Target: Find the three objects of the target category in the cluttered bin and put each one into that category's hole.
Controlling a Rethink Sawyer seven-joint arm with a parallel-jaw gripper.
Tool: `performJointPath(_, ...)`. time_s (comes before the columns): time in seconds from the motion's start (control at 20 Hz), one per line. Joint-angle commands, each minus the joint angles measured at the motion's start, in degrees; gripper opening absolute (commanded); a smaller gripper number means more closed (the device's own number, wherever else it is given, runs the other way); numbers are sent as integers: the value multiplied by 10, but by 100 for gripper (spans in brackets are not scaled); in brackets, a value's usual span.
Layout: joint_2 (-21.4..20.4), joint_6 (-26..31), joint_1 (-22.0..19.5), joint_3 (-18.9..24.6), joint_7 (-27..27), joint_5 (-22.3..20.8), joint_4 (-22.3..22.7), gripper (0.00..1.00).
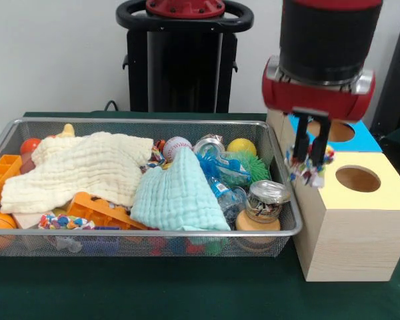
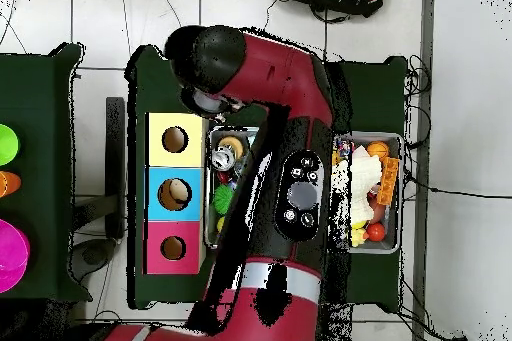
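My gripper (image 1: 310,162) hangs from the red and black arm, just right of the wire mesh bin (image 1: 153,122) and in front of the blue-topped box. It is shut on a knotted rope bundle (image 1: 315,175) with white, red and blue strands, held in the air near the gap between the bin and the yellow-topped box. The blue-topped box's round hole (image 1: 331,131) lies just behind and right of the bundle; it also shows in the overhead view (image 2: 174,194). Another rope bundle (image 1: 65,221) lies at the bin's front left corner. In the overhead view the arm hides the gripper.
The yellow-topped box (image 1: 357,179) stands in front of the blue one, and the red-topped box (image 2: 173,248) on its other side. The bin holds a cream cloth (image 1: 87,167), a mint cloth (image 1: 177,197), a spiky green ball (image 1: 253,163), a glass jar (image 1: 265,200), orange trays and balls.
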Motion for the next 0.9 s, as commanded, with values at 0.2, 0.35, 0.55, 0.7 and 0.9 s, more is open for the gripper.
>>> performJointPath(0.2, -107, -9, 38, -17, 200, 33, 172, 0)
performJointPath(0.35, -117, -15, 42, -15, 196, 43, 193, 0)
performJointPath(0.55, -133, -55, 61, -18, 214, 54, 234, 0)
performJointPath(0.7, -125, -91, 61, -11, 205, 56, 249, 0)
performJointPath(0.9, -123, -129, 64, -6, 200, 56, 268, 0)
